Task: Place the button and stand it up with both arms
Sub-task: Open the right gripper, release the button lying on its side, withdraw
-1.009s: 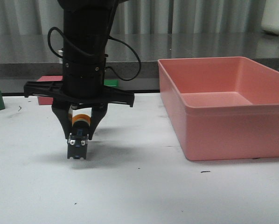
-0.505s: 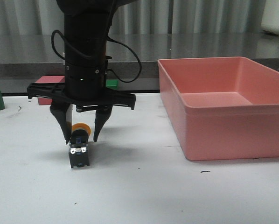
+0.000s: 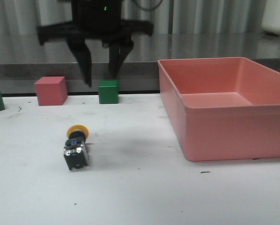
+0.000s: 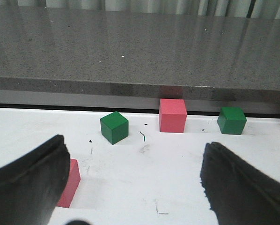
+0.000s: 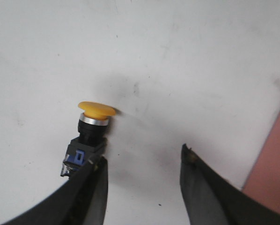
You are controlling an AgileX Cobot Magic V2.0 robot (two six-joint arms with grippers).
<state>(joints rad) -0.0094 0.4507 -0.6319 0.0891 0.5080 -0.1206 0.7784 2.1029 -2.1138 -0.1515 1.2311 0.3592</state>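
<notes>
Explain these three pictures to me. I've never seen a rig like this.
This is a robot with two black arms, each ending in a two-fingered gripper. The front picture looks across the white table. The other two pictures come from cameras on the wrists. The right gripper hangs open above the button, which lies on its side, not standing. The left gripper is open too, facing a pink cube and a green cube. A pink bin stands on the right. Nothing is held.
</notes>
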